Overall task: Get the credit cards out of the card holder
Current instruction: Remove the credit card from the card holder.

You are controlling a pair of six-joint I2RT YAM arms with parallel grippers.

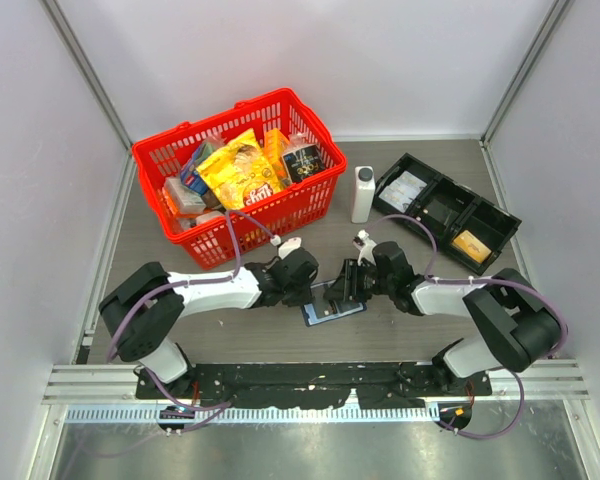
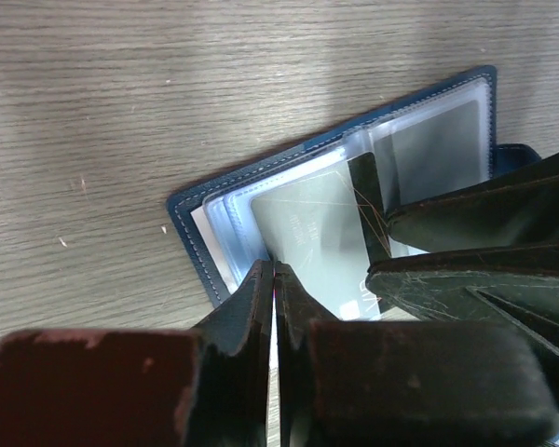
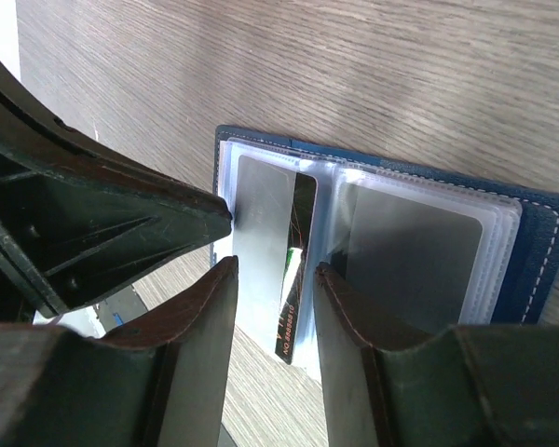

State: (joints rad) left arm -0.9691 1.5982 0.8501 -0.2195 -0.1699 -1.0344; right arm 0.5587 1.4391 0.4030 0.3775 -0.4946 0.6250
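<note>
The navy card holder lies open on the table between my two grippers, clear sleeves up. In the left wrist view a silvery credit card sits in the left page of the card holder. My left gripper is shut, its tips down on the holder by that card's edge. In the right wrist view the silvery card, with its black stripe, lies within the holder. My right gripper stands open astride it, pinching nothing. An orange-gold card lies in the black tray.
A red basket of snack packets stands at the back left. A white bottle stands beside it. The black compartment tray with white packets sits at the back right. The two grippers are nearly touching over the holder.
</note>
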